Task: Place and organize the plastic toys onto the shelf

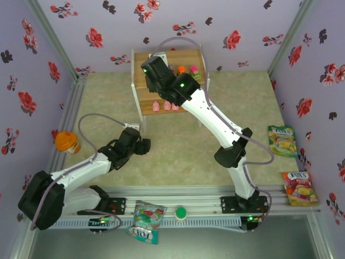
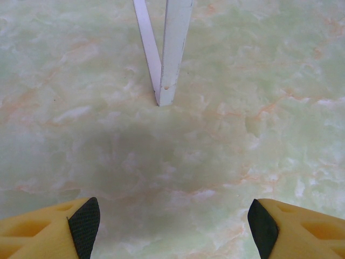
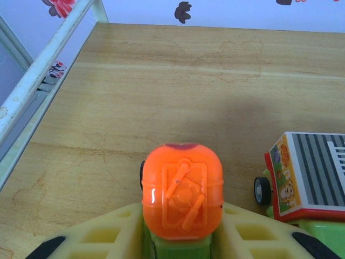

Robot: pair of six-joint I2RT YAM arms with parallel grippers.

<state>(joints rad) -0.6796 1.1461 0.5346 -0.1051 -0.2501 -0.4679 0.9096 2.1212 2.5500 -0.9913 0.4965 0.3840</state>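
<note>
Plastic toys (image 1: 181, 69) looked mostly shelved. An orange-topped car (image 3: 182, 198) sat on the shelf (image 3: 161, 81), apparently gripped between the right fingers (image 3: 108, 237), with another car (image 3: 310, 178) just right of them. Three pigs (image 1: 166, 106) lined the lower tier. The left fingers (image 2: 48, 229) hung spread and empty above the tabletop (image 2: 242, 135).

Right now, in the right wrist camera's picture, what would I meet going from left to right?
First the white metal shelf rail, then the green toy car with a round orange top held in the right gripper, then the toy car with a red-edged striped roof.
</note>
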